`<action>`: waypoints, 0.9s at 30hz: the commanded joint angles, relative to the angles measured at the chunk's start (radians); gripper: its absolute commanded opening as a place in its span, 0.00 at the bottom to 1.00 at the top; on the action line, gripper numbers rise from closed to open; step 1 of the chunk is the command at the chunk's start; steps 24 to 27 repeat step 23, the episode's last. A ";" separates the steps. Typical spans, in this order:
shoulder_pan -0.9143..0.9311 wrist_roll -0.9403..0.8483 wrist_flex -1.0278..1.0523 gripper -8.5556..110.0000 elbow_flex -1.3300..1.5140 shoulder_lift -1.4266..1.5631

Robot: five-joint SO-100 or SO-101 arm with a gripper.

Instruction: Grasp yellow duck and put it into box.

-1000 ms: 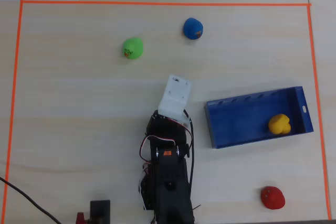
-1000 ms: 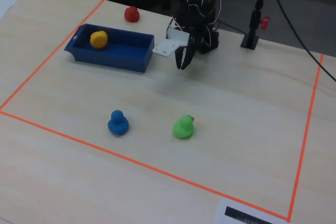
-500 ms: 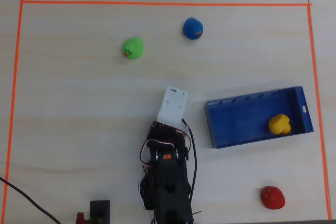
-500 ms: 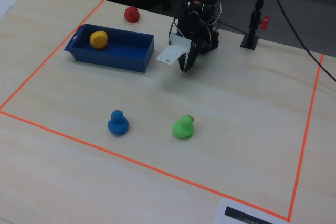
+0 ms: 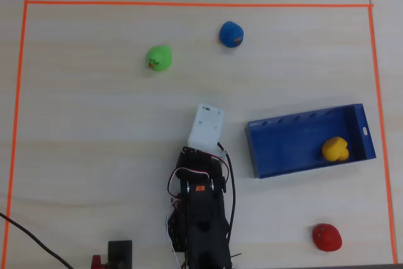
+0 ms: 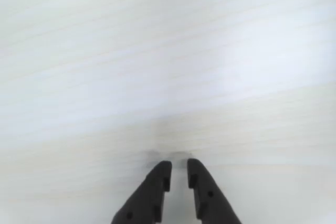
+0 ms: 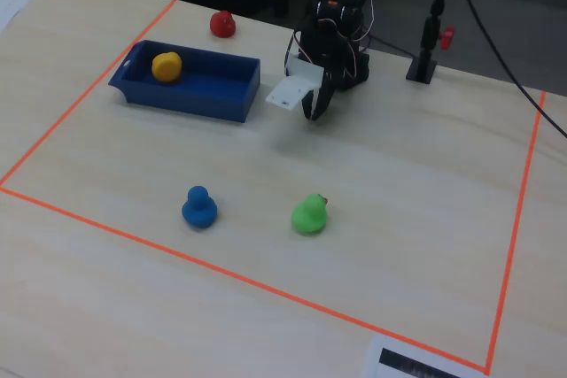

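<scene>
While the yellow duck (image 5: 334, 148) is sitting inside the box (image 5: 286, 158), toward its right end in the overhead view, the gripper (image 6: 179, 167) is hanging over bare table (image 6: 157, 51) just left of the box. Its jaws are nearly closed and holding nothing, so the duck is lying well apart, to the arm's right.

Bare pale wooden table (image 5: 94, 143) surrounds the black gripper (image 6: 178, 174); the shallow blue plastic box (image 5: 296, 149) stands near the right edge in the overhead view.
</scene>
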 commanded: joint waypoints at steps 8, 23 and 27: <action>-0.002 -0.003 0.025 0.08 -0.008 -0.006; -0.002 -0.003 0.025 0.08 -0.008 -0.006; -0.002 -0.003 0.025 0.08 -0.008 -0.006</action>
